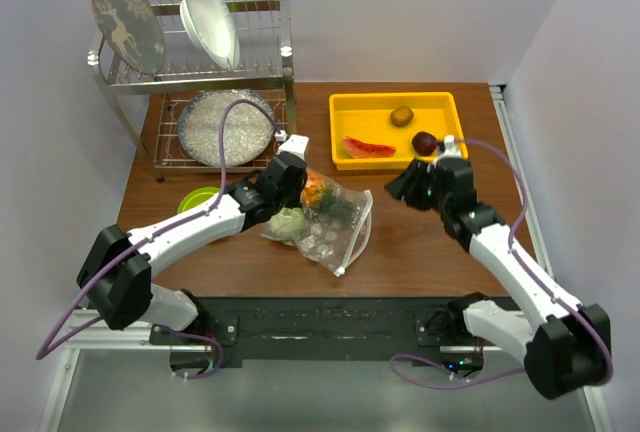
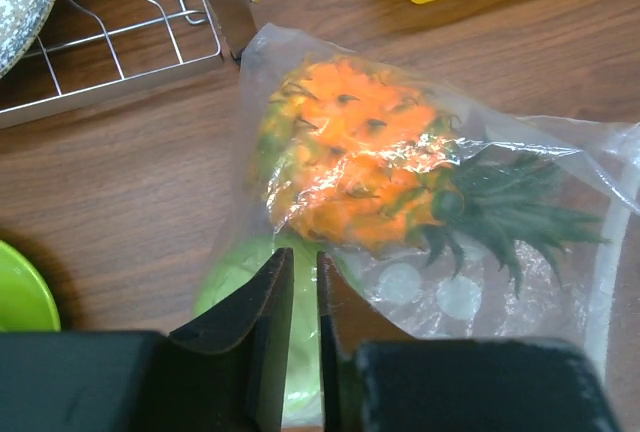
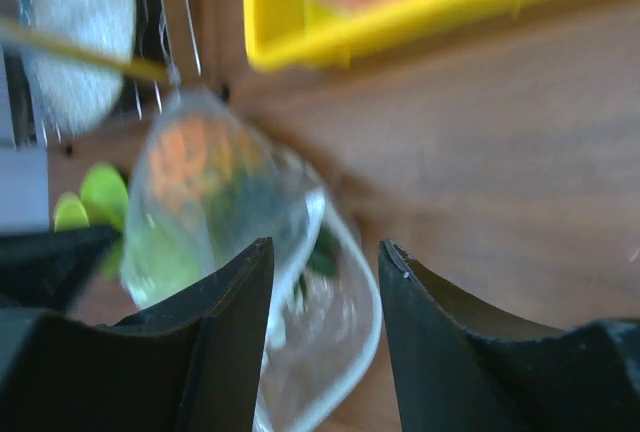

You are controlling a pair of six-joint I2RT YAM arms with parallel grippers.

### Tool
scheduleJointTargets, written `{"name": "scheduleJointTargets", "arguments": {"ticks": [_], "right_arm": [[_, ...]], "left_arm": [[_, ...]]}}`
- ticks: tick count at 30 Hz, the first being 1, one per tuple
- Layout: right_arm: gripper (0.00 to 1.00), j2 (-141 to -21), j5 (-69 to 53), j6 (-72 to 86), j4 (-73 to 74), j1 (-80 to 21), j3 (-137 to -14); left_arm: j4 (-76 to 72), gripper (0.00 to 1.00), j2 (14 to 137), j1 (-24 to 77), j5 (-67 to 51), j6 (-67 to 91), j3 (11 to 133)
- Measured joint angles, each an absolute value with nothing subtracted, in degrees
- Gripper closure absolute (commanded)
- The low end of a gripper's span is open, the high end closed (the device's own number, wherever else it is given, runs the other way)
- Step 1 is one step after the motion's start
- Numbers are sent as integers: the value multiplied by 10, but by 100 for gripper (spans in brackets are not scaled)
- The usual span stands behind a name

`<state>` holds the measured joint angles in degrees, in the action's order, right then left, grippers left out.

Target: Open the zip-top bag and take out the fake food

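**Zip-top bag (image 1: pixel 340 237) lying on the surface (image 1: pixel 420 262) just off the near corner of the yellow tray (image 1: pixel 390 98), with both arms close by.**
Inside the bag you see the pineapple (image 2: pixel 350 162) and, on the side away from the tray, the green round fruit (image 1: pixel 288 222). The watermelon slice (image 1: pixel 368 148), kiwi (image 1: pixel 402 116) and dark ball (image 1: pixel 424 142) sit in the tray. Your left fingers (image 2: pixel 265 322) stand over the bag's end farthest from the tray, almost together with a thin slit between them; you cannot tell whether film is caught there. Your right fingers (image 3: pixel 225 332) hang apart, holding nothing, by the tray's near edge and pointing at the bag.
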<state>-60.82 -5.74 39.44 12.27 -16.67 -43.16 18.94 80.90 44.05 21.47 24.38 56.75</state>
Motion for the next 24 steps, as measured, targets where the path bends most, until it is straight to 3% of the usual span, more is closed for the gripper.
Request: {"name": "scheduleJointTargets", "arguments": {"ticks": [6,18,24], "right_arm": [[48,-586,-72,446,69,-248,-282],[47,-785,-68,521,-152,-339,-281],[45,-814,-41,561,-218,-357,-279]], "left_arm": [[177,84,809,437,194,252,540],[177,77,736,437,162,286,468],[156,83,736,437,163,294,442]]}}
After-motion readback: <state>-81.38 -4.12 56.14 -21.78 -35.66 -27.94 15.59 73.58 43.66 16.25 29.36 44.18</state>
